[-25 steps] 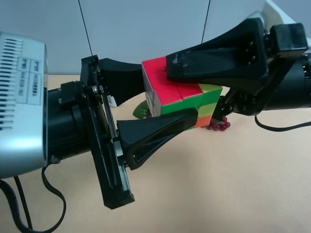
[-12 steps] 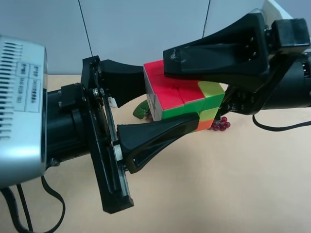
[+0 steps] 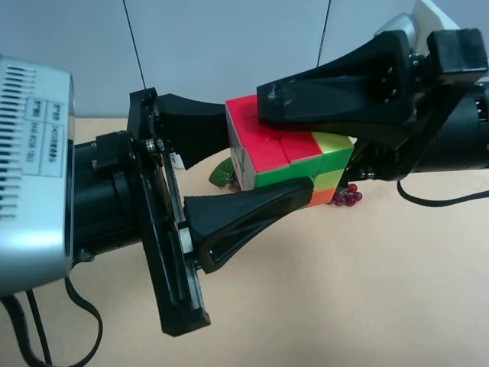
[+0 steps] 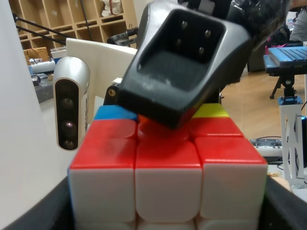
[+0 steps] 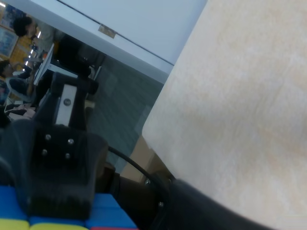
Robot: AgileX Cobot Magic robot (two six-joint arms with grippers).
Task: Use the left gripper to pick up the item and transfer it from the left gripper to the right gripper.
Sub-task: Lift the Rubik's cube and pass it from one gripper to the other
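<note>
Shelving (image 4: 72,19) behind cube (image 4: 168,172), left wrist only

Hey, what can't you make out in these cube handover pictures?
Lower finger of the right gripper: exterior high view, hidden behind the cube, so its grip is unclear.
The grape bunch: exterior high view, mostly behind the cube and right gripper.
A green object: exterior high view, largely behind the left gripper's finger; unidentifiable.
Right wrist view: only blue and yellow cube squares show, cut by the frame edge.

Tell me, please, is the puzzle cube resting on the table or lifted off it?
Lifted: the cube is well clear of the table, clamped between the fingers of the left gripper.
</note>
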